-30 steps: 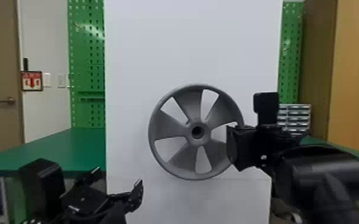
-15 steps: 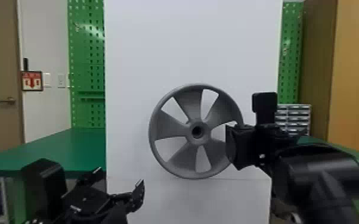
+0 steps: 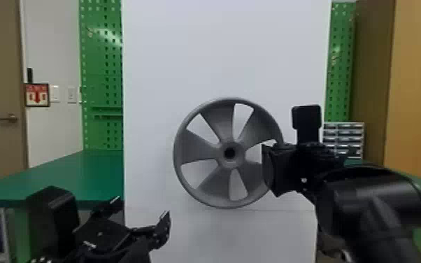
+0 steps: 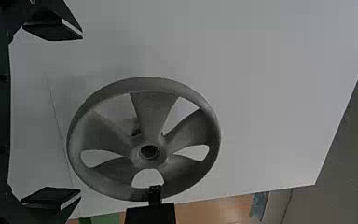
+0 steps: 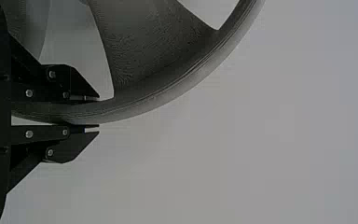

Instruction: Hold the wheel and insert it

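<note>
From my left, the green tabletop (image 3: pixel 63 178) runs at 9 o'clock from the wheel (image 3: pixel 199 150) up to the left edge of a white panel (image 3: pixel 171 63); the panel's right edge lies beyond my right claw (image 3: pixel 272 171). Open room lies over the panel's bare face at 12 o'clock, and between the wheel and my left claw (image 3: pixel 140 210) at 8 o'clock. My left claw is spread wide, empty, well apart from the rim. My right claw is closed on the rim between 3 and 4 o'clock, a finger on each side of it. The wheel stands upright before the panel, its hub hole facing me. Around it, I see a green pegboard (image 3: pixel 98 70) at 10 o'clock, small drawers (image 3: pixel 344 134) at 3 and a wooden cabinet (image 3: pixel 419 87) past them. My right arm (image 3: pixel 374 206) fills the space toward 4 o'clock, blocking that side.
</note>
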Tool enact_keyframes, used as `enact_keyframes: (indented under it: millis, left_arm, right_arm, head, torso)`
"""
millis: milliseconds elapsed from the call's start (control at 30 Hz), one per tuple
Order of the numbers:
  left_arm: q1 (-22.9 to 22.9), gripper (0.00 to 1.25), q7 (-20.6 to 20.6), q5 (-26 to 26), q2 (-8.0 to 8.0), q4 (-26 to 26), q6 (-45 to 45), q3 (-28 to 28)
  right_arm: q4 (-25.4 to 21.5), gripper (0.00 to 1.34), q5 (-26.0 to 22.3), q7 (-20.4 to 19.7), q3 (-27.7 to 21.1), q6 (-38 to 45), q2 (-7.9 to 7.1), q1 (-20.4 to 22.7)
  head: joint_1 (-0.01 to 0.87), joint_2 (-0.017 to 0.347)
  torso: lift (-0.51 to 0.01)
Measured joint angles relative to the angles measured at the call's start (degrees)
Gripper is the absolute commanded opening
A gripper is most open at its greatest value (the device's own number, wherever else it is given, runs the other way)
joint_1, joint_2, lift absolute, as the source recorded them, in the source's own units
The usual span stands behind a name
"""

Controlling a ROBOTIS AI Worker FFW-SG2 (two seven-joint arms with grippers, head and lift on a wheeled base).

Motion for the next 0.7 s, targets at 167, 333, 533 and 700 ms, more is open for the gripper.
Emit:
enact_keyframes:
  millis: [167,333,533,700]
  left_arm:
    - [-0.02,1.15,0.0,0.05,0.07,0.02,-0.04,-0.03]
    - [-0.09,1.15,0.0,0.15,0.13,0.02,-0.1,-0.2]
    - [-0.14,1.15,0.0,0.25,0.19,0.08,-0.14,-0.3]
    - [-0.25,1.15,0.0,0.3,0.2,0.1,-0.14,-0.47]
  right_arm:
    - [0.76,0.27,0.32,-0.22,0.04,-0.21,-0.18,-0.4]
    - [1.61,0.27,0.75,-0.52,0.11,-0.55,-0.31,-0.91]
    - [2.59,0.27,1.3,-0.95,-0.18,-1.15,-0.46,-1.38]
    - [3.75,0.27,1.68,-1.04,-0.88,-1.74,-0.54,-1.78]
  head:
    - [0.097,0.015]
    - [0.097,0.015]
    - [0.097,0.015]
    - [0.097,0.015]
  torso:
    - [-0.442]
    - [-0.442]
    - [-0.442]
    - [-0.442]
